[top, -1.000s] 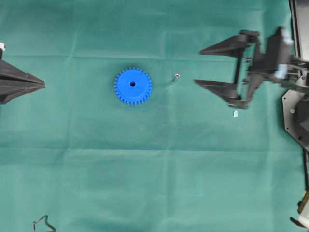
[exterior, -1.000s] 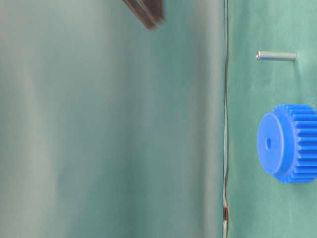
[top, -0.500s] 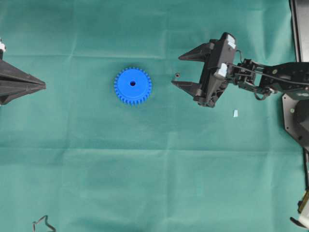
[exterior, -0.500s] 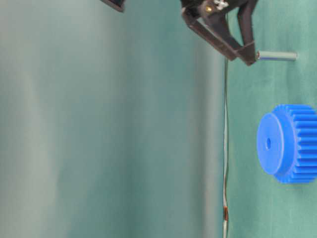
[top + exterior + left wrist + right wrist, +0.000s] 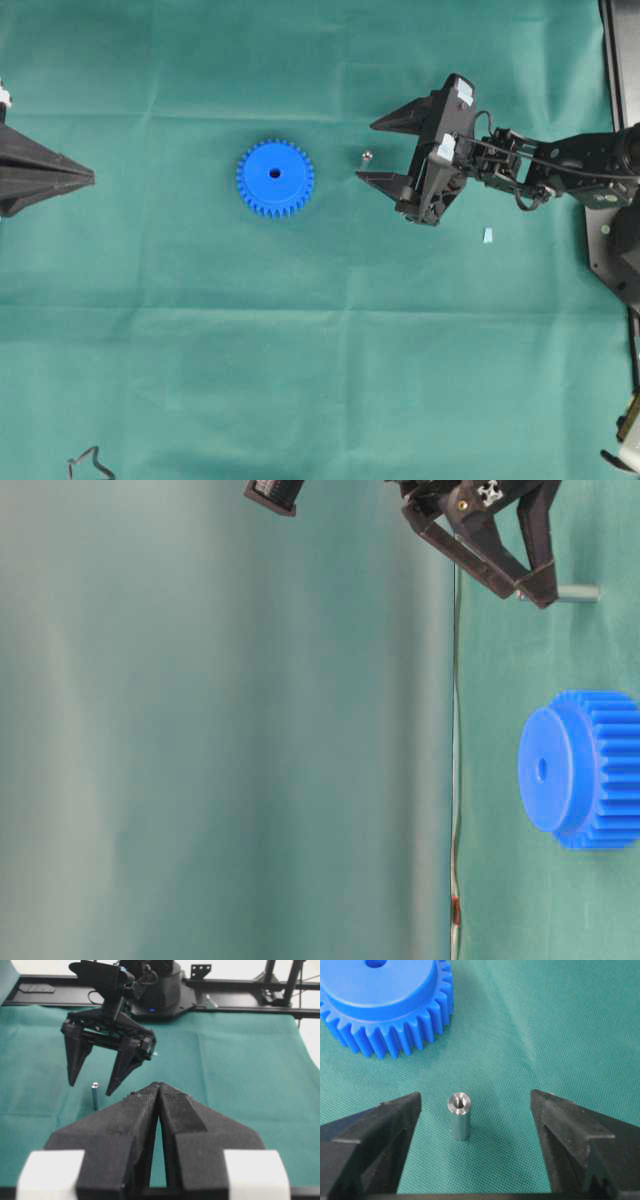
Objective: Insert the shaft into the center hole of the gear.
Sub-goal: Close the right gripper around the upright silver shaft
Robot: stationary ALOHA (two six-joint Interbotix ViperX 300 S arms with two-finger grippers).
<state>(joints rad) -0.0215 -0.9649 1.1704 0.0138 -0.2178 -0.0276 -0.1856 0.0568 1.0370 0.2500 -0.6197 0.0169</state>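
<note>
The blue gear (image 5: pixel 275 178) lies flat on the green cloth, its center hole (image 5: pixel 275 174) facing up. The small grey shaft (image 5: pixel 366 157) stands upright on the cloth to the gear's right. My right gripper (image 5: pixel 365 150) is open and low around the shaft. In the right wrist view the shaft (image 5: pixel 459 1116) stands between the two black fingers (image 5: pixel 380 1130), nearer the left one, touching neither, with the gear (image 5: pixel 385 1005) beyond it. My left gripper (image 5: pixel 90 177) rests shut at the far left and holds nothing. In the left wrist view its tips (image 5: pixel 158 1085) are pressed together.
A small pale-blue scrap (image 5: pixel 488 235) lies on the cloth below the right arm. A black frame (image 5: pixel 620 60) runs along the right edge. A dark bent wire (image 5: pixel 90 462) sits at the bottom left corner.
My right gripper has swung left and come down until its fingers stand either side of the shaft, closing in slightly. The gear, shaft and left gripper have not moved.
</note>
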